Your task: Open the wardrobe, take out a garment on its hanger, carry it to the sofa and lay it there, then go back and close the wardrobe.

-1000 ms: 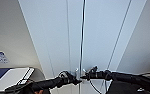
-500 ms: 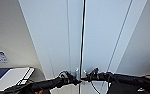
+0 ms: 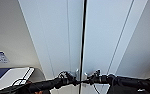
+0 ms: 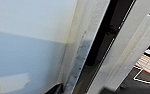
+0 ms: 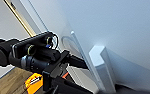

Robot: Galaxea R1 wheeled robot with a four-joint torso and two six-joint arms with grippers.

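Directly ahead of both grippers stands the wardrobe (image 3: 66, 37), doors nearly closed with a dark slit between. Left gripper (image 3: 74, 80) sits at the left handle (image 3: 77, 73), right gripper (image 3: 87, 80) at the right handle (image 3: 85, 75); finger states can't be told.

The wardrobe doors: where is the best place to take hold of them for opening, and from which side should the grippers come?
Probably at the two small vertical handles beside the dark centre gap: left handle, right handle. They stand out from the flat white doors of the wardrobe, which offer nothing else to grip. Come straight from the front, as the left gripper and right gripper do now.
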